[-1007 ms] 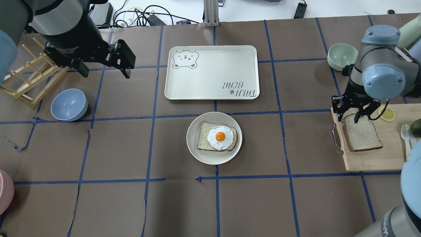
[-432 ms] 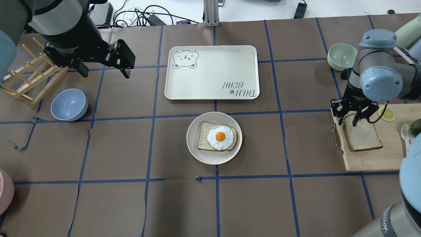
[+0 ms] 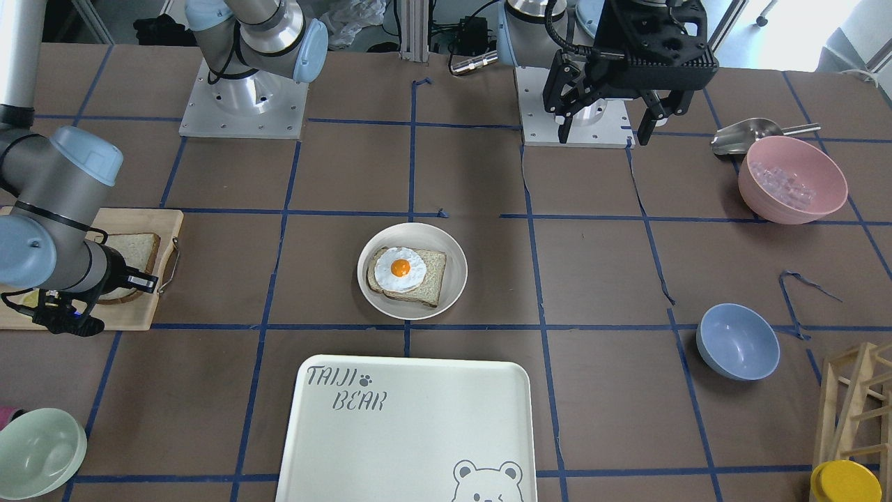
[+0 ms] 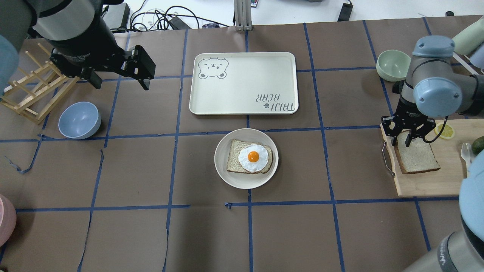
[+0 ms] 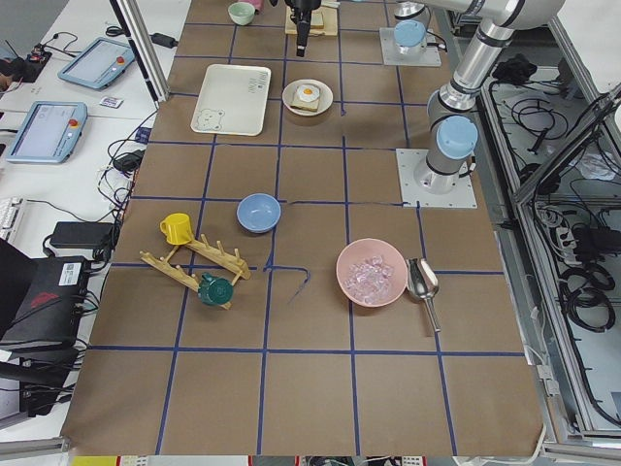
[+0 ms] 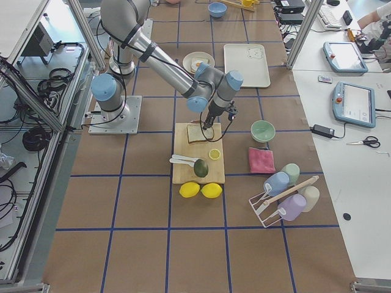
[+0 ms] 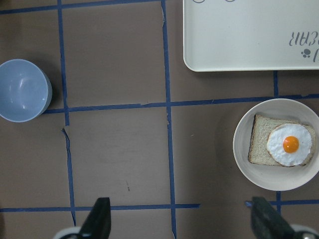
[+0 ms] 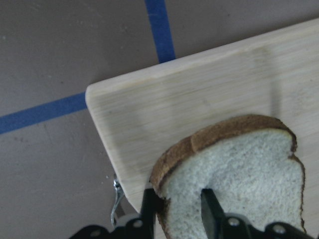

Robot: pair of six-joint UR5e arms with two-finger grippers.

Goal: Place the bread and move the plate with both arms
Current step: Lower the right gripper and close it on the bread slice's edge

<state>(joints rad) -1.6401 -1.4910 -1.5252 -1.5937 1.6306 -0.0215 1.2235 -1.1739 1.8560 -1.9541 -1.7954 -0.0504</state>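
Probably soft, light and easily crushed, the bread (image 4: 418, 156) lies on a cutting board (image 4: 427, 185) at the bench's right edge. It is best pinched gently at the crust, where the right gripper (image 4: 401, 142) is closing on it. The left gripper (image 4: 121, 81) gapes wide, empty. The tray (image 4: 245, 75) reads "TAIJI BEAR".

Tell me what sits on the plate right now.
A bread slice topped with a fried egg lies on the plate. The egg hides much of the slice's top.
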